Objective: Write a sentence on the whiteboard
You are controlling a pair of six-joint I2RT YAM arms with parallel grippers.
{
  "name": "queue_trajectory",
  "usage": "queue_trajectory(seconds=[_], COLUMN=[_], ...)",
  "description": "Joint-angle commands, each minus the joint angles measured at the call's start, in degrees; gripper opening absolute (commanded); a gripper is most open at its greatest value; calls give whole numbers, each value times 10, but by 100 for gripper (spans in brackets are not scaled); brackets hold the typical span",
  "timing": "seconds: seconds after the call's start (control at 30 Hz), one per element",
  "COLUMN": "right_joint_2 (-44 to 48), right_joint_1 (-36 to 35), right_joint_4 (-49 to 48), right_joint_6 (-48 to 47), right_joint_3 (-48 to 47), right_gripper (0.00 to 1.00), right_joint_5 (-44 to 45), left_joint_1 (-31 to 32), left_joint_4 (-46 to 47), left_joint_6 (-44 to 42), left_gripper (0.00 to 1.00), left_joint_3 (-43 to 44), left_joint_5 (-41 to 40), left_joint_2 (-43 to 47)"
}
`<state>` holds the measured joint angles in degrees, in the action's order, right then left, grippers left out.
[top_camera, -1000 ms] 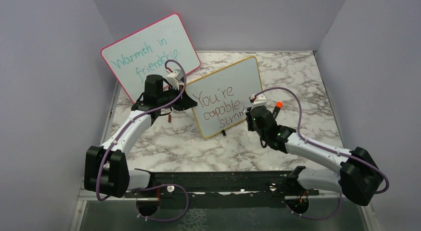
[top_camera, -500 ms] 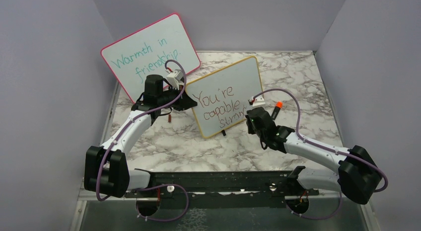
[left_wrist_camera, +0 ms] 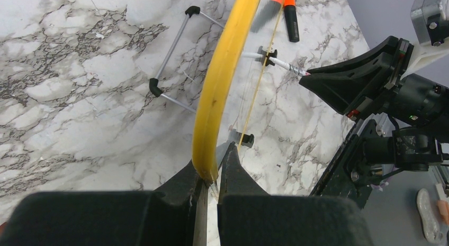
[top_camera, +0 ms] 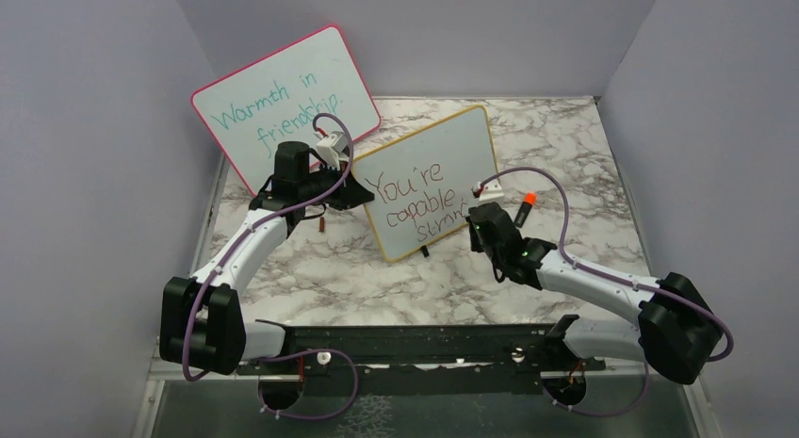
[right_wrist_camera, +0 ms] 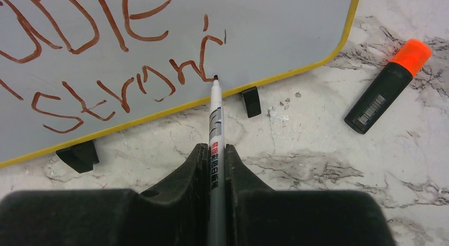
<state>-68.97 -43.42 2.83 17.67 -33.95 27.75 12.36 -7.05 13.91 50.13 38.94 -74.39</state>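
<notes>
The yellow-framed whiteboard stands tilted on small black feet mid-table. Its sentence in red-brown reads "You're capable stron", the last word ending near the board's lower right. My left gripper is shut on the board's yellow frame at its left edge. My right gripper is shut on a grey marker pen, whose tip touches the board just right of "stron". In the top view the right gripper sits at the board's lower right corner.
A larger pink-framed board with teal writing leans at the back left. An orange-capped black marker lies on the marble table to the right of the board, also in the right wrist view as the orange-capped marker. Grey walls enclose the table.
My right gripper with the pen has shifted slightly down and left along the board's lower right corner. The left arm and the board have not moved.
</notes>
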Motion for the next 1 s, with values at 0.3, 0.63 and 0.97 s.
queue_trajectory(seconds=[0.3,0.63,0.97], right_joint_2=[3,6,5], right_joint_1=[4,5,6], right_joint_4=[-74,-81,-79], right_joint_6=[-23,-27,-24], right_joint_3=[-19,-23,-23], right_gripper=[1,1,1], right_joint_5=[29,31,33], left_joint_1=[-17,-17,-17], left_joint_4=[-79,-79,-78], left_joint_6=[-96,-96,-96], left_gripper=[0,0,0], left_joint_3=[-16,-16,-16], left_joint_5=[-170,-171,-171], left_joint_2=[-20,-20,-19])
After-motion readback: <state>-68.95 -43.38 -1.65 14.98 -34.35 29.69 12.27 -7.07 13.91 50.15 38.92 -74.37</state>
